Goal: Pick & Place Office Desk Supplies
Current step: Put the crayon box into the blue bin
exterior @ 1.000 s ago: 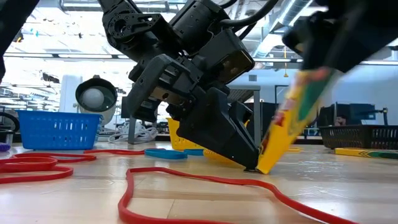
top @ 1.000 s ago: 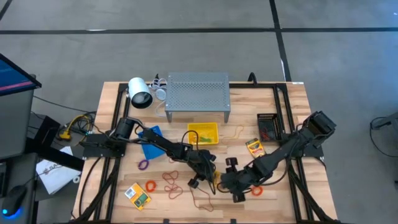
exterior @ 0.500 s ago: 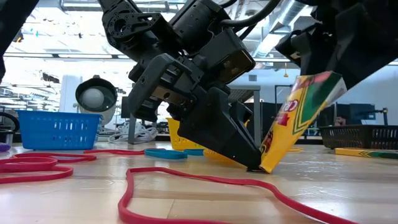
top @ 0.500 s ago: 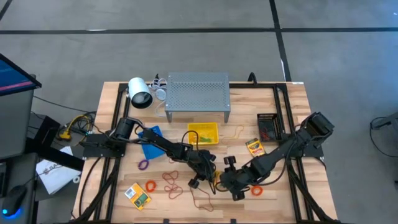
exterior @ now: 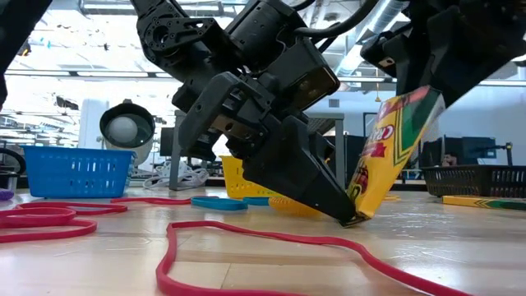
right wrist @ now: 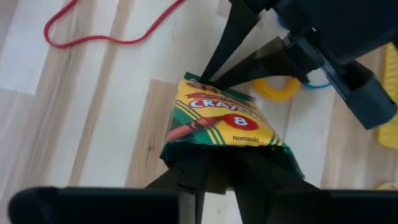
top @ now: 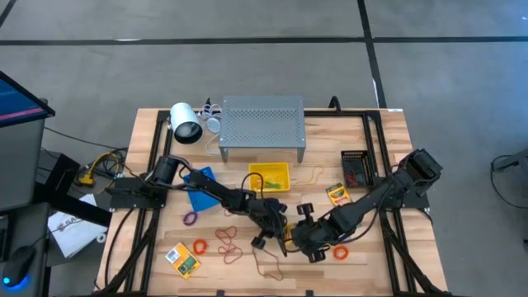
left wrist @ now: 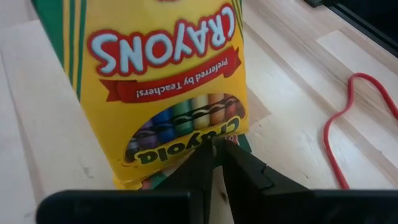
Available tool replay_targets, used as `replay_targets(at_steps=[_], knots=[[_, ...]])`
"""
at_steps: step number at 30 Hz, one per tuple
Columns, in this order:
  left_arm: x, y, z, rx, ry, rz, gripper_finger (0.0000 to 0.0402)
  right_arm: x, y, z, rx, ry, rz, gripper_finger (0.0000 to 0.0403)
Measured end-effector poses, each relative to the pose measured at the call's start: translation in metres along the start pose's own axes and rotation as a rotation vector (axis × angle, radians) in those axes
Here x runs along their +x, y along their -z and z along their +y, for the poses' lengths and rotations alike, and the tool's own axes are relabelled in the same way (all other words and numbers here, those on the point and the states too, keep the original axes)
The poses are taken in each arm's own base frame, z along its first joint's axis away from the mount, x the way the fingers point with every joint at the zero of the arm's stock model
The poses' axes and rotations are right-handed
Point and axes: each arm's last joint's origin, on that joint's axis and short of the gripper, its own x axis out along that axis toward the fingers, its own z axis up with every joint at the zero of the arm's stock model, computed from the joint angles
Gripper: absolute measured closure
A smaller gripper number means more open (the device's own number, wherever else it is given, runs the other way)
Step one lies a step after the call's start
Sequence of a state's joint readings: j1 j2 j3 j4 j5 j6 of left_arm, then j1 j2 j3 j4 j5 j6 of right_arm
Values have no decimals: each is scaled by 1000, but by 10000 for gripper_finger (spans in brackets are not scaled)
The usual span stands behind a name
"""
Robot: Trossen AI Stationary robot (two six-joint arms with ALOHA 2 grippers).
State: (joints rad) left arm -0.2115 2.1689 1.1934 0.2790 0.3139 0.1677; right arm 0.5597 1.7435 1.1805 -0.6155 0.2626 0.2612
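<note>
We see the crayon box (exterior: 386,152) standing tilted on its lower corner near the front edge of the surface (top: 379,165), about in the middle. The right gripper (right wrist: 214,177) has its jaws clamped on the upper end of this box. The left gripper (left wrist: 214,163) reaches from the other side, its jaws together, with the tips at the lower edge of the box, touching it. A long red rubber band (exterior: 271,242) lies just in front of them.
</note>
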Motion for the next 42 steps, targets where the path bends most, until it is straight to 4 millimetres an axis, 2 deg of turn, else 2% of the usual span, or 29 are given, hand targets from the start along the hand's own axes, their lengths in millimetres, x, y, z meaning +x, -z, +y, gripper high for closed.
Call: replay_targets(at_steps=[7, 15, 29, 38, 42], knots=[[0, 0, 0, 0, 7, -2, 390, -12, -6, 2, 0, 1, 29, 395], [0, -1, -1, 1, 9, -8, 390, -20, -9, 2, 6, 13, 60, 401], [0, -1, -1, -15, 14, -10, 395, -30, -10, -1, 9, 18, 112, 343], [0, -1, -1, -19, 14, -11, 398, -30, -11, 3, 56, -79, 128, 329], [0, -1, -1, -33, 15, -11, 396, -23, -8, 6, 79, -150, 115, 314]])
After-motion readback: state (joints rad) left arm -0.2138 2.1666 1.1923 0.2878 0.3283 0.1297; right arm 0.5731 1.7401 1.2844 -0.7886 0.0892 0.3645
